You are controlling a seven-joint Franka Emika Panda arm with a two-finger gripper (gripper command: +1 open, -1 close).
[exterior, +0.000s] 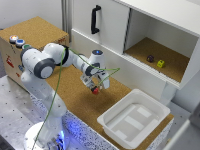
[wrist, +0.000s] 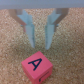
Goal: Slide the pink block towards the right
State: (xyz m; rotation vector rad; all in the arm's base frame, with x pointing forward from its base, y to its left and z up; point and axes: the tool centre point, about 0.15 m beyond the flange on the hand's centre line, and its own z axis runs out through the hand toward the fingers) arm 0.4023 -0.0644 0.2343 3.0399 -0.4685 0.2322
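Observation:
The pink block (exterior: 95, 91) is a tiny reddish-pink cube on the cork tabletop (exterior: 75, 100), near its middle. In the wrist view the pink block (wrist: 36, 66) shows a dark letter A on its top face. My gripper (exterior: 93, 84) hangs directly over the block, close to the surface. In the wrist view the gripper (wrist: 39, 44) has its two fingers (wrist: 28, 31) apart with nothing between them. The block lies just beyond the fingertips, not between them.
A white plastic bin (exterior: 134, 117) stands on the exterior view's right of the block. Behind is a white cabinet with a black handle (exterior: 95, 19). Its open shelf holds a dark purple block (exterior: 150, 58) and a yellow block (exterior: 160, 63). A wooden box with buttons (exterior: 16, 40) stands at the left.

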